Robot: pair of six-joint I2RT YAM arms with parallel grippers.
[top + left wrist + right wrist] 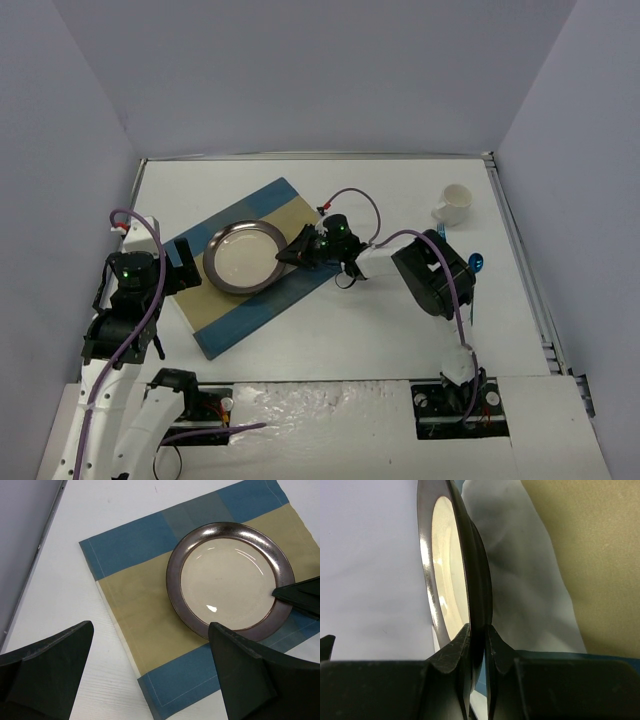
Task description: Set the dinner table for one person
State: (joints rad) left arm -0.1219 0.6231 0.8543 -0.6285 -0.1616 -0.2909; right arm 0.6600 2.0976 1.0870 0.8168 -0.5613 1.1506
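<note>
A plate [243,257] with a dark metallic rim and a cream middle lies on the blue-and-tan placemat [250,308] on the white dinner table [380,320]. My right gripper [291,254] reaches in from the right and is shut on the plate's right rim. In the right wrist view the rim [475,580] runs edge-on between the two closed fingers of that gripper [477,630]. My left gripper [185,266] hovers at the mat's left end, wide open and holding nothing. Its wrist view shows the plate [230,577] and the placemat [145,620] beyond that gripper [151,627].
A white cup [455,203] stands at the back right of the table. A blue-handled utensil [476,268] lies near the right edge, behind the right arm. Lavender walls close in the table on three sides.
</note>
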